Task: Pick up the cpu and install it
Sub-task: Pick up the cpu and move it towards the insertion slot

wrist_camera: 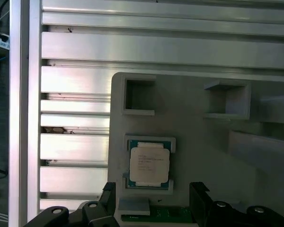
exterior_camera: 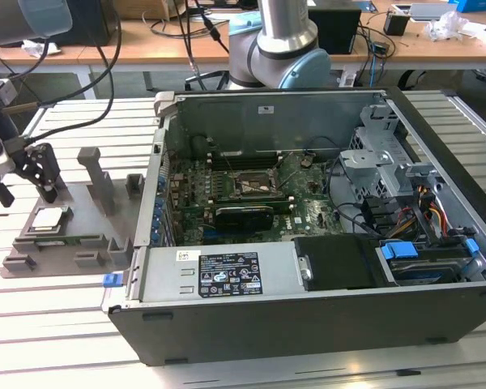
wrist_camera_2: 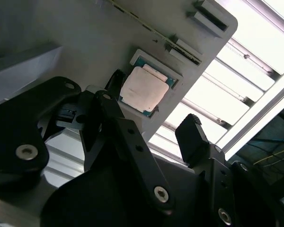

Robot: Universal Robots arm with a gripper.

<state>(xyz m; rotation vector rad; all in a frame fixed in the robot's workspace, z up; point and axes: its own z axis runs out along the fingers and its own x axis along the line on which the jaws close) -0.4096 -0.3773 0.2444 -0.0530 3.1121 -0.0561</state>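
1. The gripper (exterior_camera: pixel 28 190) sits at the exterior view's far left, mid-height, over the left end of a grey tray (exterior_camera: pixel 97 212).
2. Its jaws stand wide apart, wider than the chip, and hold nothing.
3. The cpu (exterior_camera: pixel 49 219) lies flat in a shallow framed seat on the tray, at the exterior view's left, silver top up with a thin green rim showing.
4. In both wrist views the cpu (wrist_camera: pixel 149 163) (wrist_camera_2: pixel 143 90) appears between the two black fingers (wrist_camera: pixel 109 195) (wrist_camera_2: pixel 191 135). No contact with it shows.
5. The tray carries upright grey blocks and rests on a slatted aluminium table (exterior_camera: pixel 49 324).
6. An open computer case (exterior_camera: pixel 308 316) fills the exterior view's centre and right, just beside the tray.
7. Inside the case, a dark socket frame (exterior_camera: pixel 255 185) sits on the green board near the centre, well apart from the cpu.
8. The arm's base (exterior_camera: pixel 283 40) rises behind the case at the top centre of the exterior view.
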